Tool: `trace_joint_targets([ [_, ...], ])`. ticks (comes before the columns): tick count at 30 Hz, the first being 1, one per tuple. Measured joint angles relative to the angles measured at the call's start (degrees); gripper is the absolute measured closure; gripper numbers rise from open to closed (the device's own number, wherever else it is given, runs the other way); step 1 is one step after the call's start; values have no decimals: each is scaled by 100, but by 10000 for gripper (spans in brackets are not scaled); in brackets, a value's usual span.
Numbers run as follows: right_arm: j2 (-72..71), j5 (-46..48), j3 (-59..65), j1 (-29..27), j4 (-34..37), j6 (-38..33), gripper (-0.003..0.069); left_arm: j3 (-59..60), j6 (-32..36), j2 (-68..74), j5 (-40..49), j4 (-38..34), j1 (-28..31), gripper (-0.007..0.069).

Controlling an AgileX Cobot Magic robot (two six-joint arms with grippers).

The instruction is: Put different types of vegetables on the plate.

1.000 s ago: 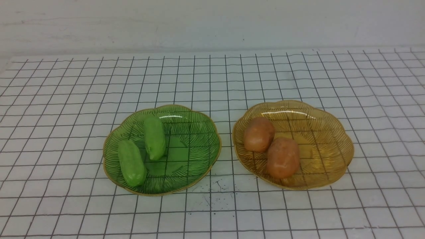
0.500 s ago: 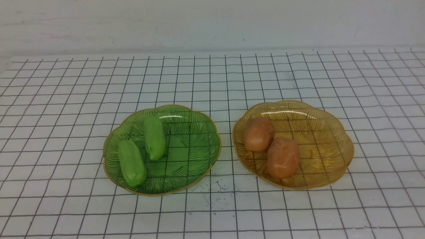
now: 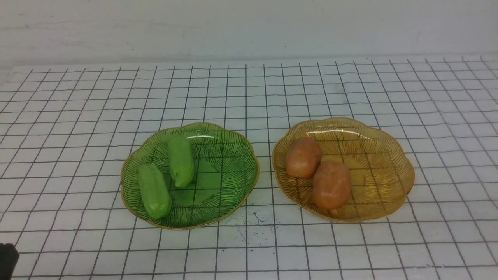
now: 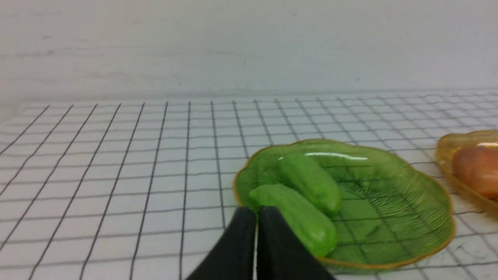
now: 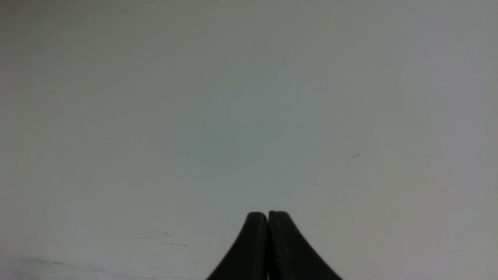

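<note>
Gridded worktop carries cucumbers and potatoes; smooth, likely slippery, best pinched mid-body; my left gripper and right gripper sit closed, empty.

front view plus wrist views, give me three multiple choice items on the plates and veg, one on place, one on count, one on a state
1. Where do the two cucumbers lie?
A. on the green plate
B. on the amber plate
C. on the bare table

2. How many potatoes are there?
A. one
B. two
C. four

3. How do the left gripper's jaws stand?
A. wide open
B. shut on a cucumber
C. shut on nothing

Answers:
1 A: both cucumbers rest inside the green plate.
2 B: two potatoes touch on the amber plate.
3 C: the left gripper shows its jaws pressed together, short of the plate, holding nothing.
</note>
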Motion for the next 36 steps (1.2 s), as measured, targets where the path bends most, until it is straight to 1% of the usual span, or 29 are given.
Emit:
trace_joint_targets([
  [4, 0, 0, 0, 0, 0, 4, 673, 492, 0, 0, -11, 0, 110, 632],
  [7, 0, 0, 0, 0, 0, 4, 673, 536, 17, 0, 84, 0, 110, 632],
  [9, 0, 0, 0, 0, 0, 4, 673, 536, 80, 0, 352, 13, 110, 632],
  [13, 0, 0, 0, 0, 0, 4, 673, 543, 461, 0, 537, 20, 110, 632],
  [15, 0, 0, 0, 0, 0, 4, 673, 543, 521, 0, 537, 13, 110, 632],
  [30, 0, 0, 0, 0, 0, 38, 673, 543, 510, 0, 566, 3, 110, 632],
  [36, 0, -135, 0, 0, 0, 38, 673, 543, 510, 0, 576, 3, 110, 632],
])
